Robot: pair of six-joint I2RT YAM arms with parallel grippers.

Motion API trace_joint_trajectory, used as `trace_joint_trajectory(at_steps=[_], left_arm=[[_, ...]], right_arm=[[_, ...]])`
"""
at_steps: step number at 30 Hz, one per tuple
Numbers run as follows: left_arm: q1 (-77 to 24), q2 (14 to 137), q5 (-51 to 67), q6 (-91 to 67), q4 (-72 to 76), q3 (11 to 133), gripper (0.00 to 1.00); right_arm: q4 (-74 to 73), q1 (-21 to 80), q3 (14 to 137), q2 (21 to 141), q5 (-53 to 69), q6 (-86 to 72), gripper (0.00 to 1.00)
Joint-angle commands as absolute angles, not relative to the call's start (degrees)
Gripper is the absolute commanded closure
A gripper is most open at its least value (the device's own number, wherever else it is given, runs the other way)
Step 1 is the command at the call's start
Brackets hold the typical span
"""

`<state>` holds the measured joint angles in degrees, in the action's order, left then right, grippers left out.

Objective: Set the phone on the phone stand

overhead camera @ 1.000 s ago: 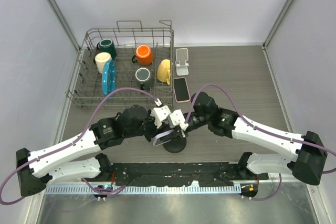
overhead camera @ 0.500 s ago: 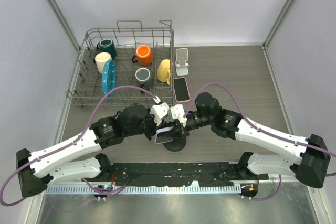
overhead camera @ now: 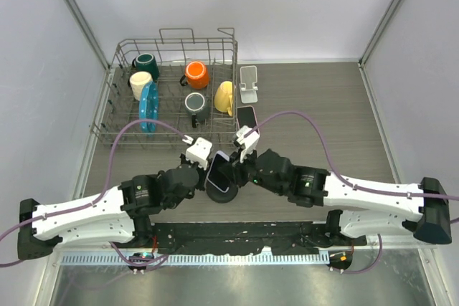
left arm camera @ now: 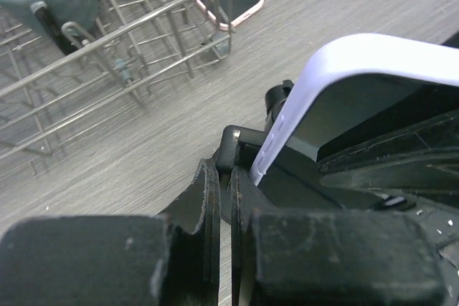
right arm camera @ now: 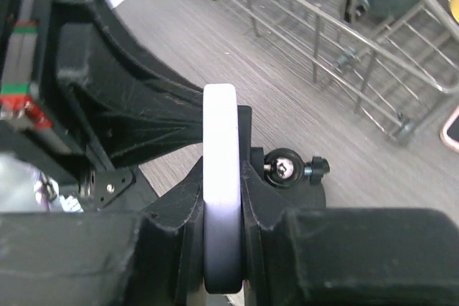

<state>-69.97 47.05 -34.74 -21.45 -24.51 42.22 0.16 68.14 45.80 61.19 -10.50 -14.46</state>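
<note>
Near the middle of the counter's (overhead camera: pixel 323 105) near edge, the phone stand (overhead camera: pixel 226 197) is mostly hidden beneath the phone (overhead camera: pixel 218 170) and the right arm (overhead camera: pixel 287 177), so their contact cannot be told. That arm also covers the near half of the pink phone (overhead camera: pixel 247 113). In the left wrist view the phone runs off the right edge.

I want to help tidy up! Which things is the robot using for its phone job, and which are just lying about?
For the job: lavender phone, black phone stand, both grippers.

Just lying about: pink phone, white phone stand, dish rack, orange mug, yellow mug, blue plate.
</note>
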Motion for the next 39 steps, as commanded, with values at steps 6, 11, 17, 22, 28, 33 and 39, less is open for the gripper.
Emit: trace_joint_trajectory(at_steps=[6, 11, 17, 22, 28, 33, 39], left_arm=[[-72.2, 42.8, -62.8, -31.5, -26.5, 39.8, 1.0], [-72.3, 43.1, -56.5, -33.1, -32.1, 44.1, 1.0], [-72.2, 42.2, -48.1, -38.3, -37.7, 46.6, 1.0], [-72.3, 41.9, -41.6, -41.7, -41.8, 49.8, 1.0], [-72.2, 46.7, -38.4, -50.8, -57.3, 58.9, 1.0], [-72.3, 44.9, -42.7, -57.8, -65.4, 59.3, 1.0], [-72.3, 48.7, -47.0, -61.3, -72.1, 61.1, 0.91]], right_arm=[[-35.1, 81.6, 58.9, 75.8, -70.7, -41.8, 1.0], [-40.8, 83.7, 65.3, 83.6, -76.3, -39.6, 1.0], [-25.6, 82.9, 60.7, 80.9, -66.0, -24.2, 1.0], [-22.0, 81.8, 58.6, 80.6, -58.8, -21.7, 1.0], [-20.1, 81.7, 57.6, 79.8, -54.1, -20.3, 1.0], [-21.1, 81.7, 58.5, 81.1, -54.6, -21.2, 1.0], [-20.9, 81.7, 58.2, 79.8, -53.0, -21.2, 1.0]])
